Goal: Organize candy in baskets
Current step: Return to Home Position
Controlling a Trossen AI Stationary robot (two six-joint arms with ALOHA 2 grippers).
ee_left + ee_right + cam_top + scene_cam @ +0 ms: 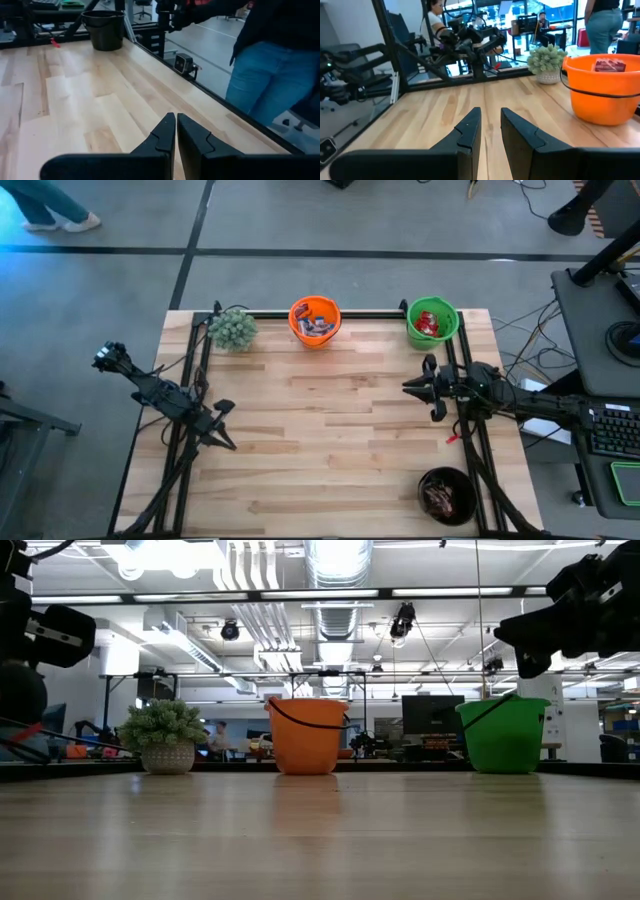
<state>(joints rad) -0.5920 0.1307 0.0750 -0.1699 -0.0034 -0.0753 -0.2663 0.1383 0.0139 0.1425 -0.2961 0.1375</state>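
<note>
**Candy (318, 328) sorted into buckets, both arms at the table's sides**

High view: the orange bucket (300, 313), holding light blue-and-white bars, and the green bucket (446, 330), holding red bars (428, 323), stand along one edge of the table (330, 440). The black bucket (462, 479), holding dark brown bars (440, 498), sits at the opposite right corner. The left gripper (222, 428) hangs near the left edge and the right gripper (412, 387) near the right.

Low view: the orange and green buckets stand upright beside a potted plant (165, 735).

Left wrist view: the fingers nearly touch and hold nothing.

Right wrist view: the fingers are a narrow gap apart and empty.
</note>
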